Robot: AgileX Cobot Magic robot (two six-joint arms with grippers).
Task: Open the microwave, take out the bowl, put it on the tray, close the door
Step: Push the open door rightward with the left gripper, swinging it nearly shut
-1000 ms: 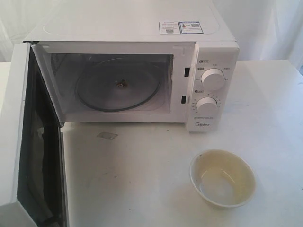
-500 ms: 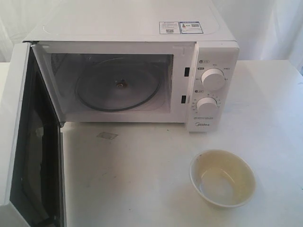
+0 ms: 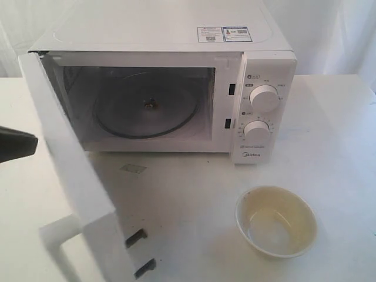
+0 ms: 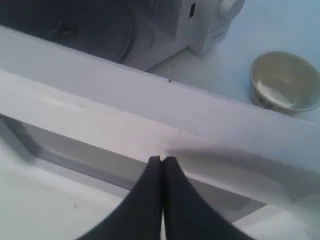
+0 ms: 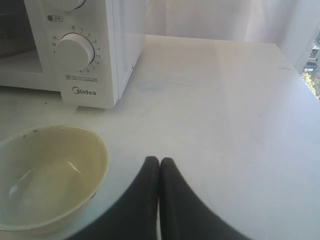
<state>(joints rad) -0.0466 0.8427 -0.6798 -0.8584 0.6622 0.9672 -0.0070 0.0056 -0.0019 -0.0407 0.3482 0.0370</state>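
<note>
a white tabletop [image 3: 194,197] with white curtains [image 3: 335,35] behind. left of the microwave [image 3: 147,29], the left gripper [image 4: 161,161], tips pinched together on nothing, is up at the outer side of the one door [image 3: 70,170], which stands half open. inside the microwave lies one glass turntable [image 3: 147,108]. on top are two stickers [image 3: 224,33], print unreadable. the panel has two dials [image 3: 264,98] with "midea" [image 3: 251,156] below. in front of the panel one bowl [image 3: 276,220] sits on the tabletop, and beside it is the right gripper [image 5: 159,161], closed and empty.
</note>
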